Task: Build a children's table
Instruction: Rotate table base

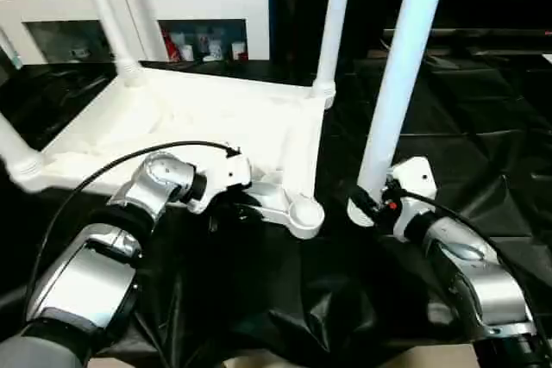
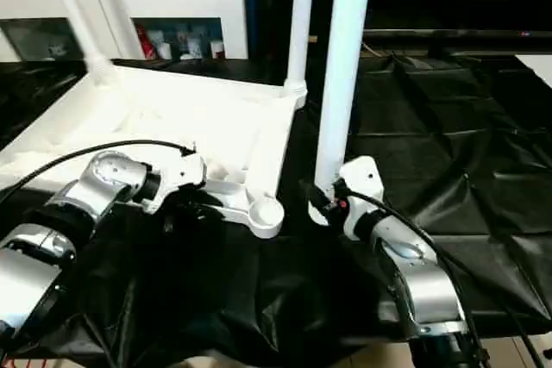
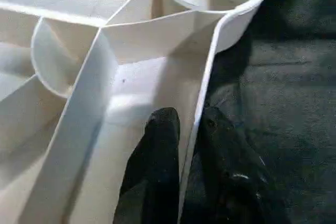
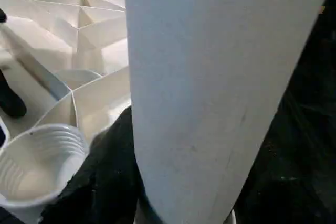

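Left jaws pinch upturned ribbed tabletop's (image 1: pixel 216 118) rim (white); right jaws grip loose leg (image 1: pixel 401 75).

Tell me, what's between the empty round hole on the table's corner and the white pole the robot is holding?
Just bare black plastic sheet, seen from the head views, between the empty corner socket and the long white tube leg.
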You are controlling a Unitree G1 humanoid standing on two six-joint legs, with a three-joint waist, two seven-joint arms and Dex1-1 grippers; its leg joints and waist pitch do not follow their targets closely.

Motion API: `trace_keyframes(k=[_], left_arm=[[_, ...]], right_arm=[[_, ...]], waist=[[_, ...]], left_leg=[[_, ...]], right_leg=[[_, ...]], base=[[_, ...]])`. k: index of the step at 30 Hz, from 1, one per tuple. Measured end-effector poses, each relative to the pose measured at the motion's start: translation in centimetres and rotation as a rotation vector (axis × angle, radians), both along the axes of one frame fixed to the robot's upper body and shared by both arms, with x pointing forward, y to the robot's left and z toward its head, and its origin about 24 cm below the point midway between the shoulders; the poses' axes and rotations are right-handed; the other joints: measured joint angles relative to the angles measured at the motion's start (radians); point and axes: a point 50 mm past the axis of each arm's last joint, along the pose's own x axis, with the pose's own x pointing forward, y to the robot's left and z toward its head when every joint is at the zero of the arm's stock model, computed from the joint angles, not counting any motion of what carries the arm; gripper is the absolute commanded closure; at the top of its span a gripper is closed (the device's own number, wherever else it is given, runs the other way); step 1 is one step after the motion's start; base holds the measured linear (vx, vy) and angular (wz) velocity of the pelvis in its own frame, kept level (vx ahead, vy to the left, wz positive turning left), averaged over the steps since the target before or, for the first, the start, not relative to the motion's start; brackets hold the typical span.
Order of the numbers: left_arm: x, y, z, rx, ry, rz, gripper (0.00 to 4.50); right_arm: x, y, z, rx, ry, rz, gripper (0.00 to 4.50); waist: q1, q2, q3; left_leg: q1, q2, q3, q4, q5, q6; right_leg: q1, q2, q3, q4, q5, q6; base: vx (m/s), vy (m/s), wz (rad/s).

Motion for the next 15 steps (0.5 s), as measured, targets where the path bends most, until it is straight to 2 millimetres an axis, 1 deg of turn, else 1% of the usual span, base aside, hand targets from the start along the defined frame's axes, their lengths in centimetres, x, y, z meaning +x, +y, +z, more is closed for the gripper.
trace_keyframes(k=[6,10,11,15], left_arm=[[-0.1,-0.1,0.2,0.036,0.072,0.0,4.4],[-0.3,-0.3,0.1,0.013,0.131,0.077,4.49],[-0.3,-0.5,0.0,-0.005,0.137,0.119,4.49],[-0.6,-1.4,-0.2,-0.049,0.102,0.239,4.49]], right_arm=[[0.4,0.1,0.4,-0.004,-0.018,0.006,2.61],[0.5,0.2,0.2,0.009,0.002,0.009,2.61],[0.6,0.3,0.2,0.018,0.01,0.008,2.61],[1.1,1.1,0.8,0.074,0.012,0.018,2.61]], waist=[[-0.002,0.0,0.0],[-0.006,0.0,0.0],[-0.008,0.0,0.0],[-0.017,0.001,0.0]], left_leg=[[0.001,0.0,0.002,-0.001,-0.001,0.002],[0.001,0.0,0.003,-0.001,-0.001,0.001],[0.001,0.0,0.003,-0.001,-0.001,0.002],[0.002,0.0,0.004,-0.001,-0.001,0.002]], right_leg=[[0.0,0.0,0.001,-0.002,0.0,0.0],[0.0,0.0,0.002,-0.001,0.0,0.0],[0.0,0.0,0.002,-0.001,0.0,0.0],[0.0,0.0,0.003,-0.001,0.0,0.0]], base=[[0.0,0.0,0.0],[0.0,0.0,0.0],[0.0,0.0,0.0],[0.0,0.0,0.0]])
